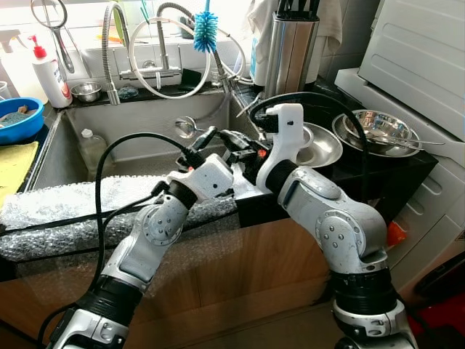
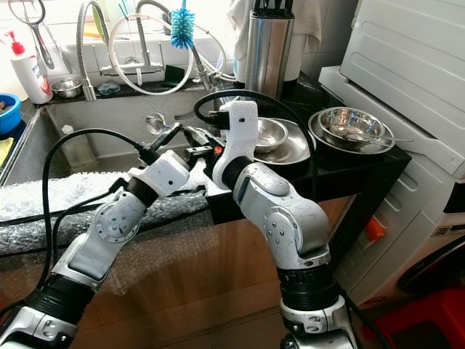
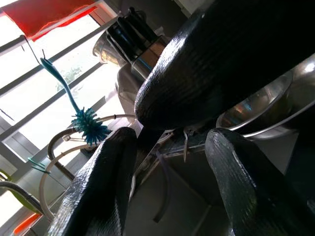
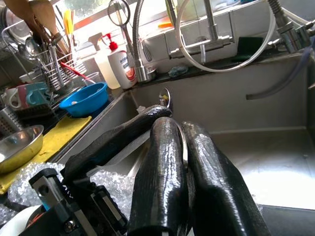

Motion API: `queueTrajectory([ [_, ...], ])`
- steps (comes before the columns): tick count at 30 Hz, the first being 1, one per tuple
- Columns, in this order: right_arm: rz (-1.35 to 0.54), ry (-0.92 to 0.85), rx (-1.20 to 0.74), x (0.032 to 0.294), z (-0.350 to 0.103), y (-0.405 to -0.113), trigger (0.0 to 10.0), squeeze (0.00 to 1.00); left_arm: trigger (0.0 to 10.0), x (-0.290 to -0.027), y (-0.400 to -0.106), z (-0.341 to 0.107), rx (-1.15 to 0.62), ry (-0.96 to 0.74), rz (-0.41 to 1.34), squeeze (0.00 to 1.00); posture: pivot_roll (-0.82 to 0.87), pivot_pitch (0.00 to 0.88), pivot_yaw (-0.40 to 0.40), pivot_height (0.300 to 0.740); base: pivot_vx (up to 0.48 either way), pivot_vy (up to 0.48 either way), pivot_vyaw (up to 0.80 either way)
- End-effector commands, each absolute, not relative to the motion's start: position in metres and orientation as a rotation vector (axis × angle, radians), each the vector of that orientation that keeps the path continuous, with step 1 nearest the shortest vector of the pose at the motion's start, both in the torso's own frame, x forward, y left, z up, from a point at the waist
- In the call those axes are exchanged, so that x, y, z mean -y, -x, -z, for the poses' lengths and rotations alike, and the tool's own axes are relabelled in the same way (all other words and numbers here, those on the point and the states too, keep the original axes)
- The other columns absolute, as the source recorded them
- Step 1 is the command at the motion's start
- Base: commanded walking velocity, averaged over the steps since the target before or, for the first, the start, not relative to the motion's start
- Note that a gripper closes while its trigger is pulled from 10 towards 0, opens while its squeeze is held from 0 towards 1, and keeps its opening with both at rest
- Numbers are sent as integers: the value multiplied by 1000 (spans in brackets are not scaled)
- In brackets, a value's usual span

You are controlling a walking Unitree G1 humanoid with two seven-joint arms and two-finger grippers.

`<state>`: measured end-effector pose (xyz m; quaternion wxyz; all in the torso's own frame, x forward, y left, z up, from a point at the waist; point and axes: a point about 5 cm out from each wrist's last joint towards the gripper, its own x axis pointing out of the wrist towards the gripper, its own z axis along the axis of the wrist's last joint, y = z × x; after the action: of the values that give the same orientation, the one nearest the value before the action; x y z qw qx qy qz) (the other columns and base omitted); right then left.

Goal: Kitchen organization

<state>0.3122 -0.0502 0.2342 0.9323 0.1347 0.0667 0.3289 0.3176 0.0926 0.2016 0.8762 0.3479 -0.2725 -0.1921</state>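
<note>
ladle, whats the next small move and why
Probably lift the ladle a little with the right gripper, whose fingers look shut on its handle. Its bowl hangs over the sink, and the left gripper is open alongside.

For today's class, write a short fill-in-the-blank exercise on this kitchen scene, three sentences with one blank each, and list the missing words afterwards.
1. The bottle brush hanging above the sink has bristles coloured ____.
2. The white soap bottle has a pump coloured ____.
3. The steel bowls sit on a counter coloured ____.

Missing words: blue; red; black
</note>
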Motion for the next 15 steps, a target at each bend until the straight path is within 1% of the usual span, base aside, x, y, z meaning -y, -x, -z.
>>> queueTrajectory([
  [1,-707,-274,-102,45,-245,-307,10000,0,10000,-92,-323,-200,538,-760,398,0,-98,0,-27,740,0,0,0],
  [7,-717,-280,-114,43,-243,-305,10000,0,10000,-99,-330,-199,496,-776,306,0,-100,0,-28,740,0,0,0],
  [15,-718,-284,-113,42,-245,-304,10000,0,10000,-101,-333,-197,470,-783,273,0,-102,0,-28,740,0,0,0],
])
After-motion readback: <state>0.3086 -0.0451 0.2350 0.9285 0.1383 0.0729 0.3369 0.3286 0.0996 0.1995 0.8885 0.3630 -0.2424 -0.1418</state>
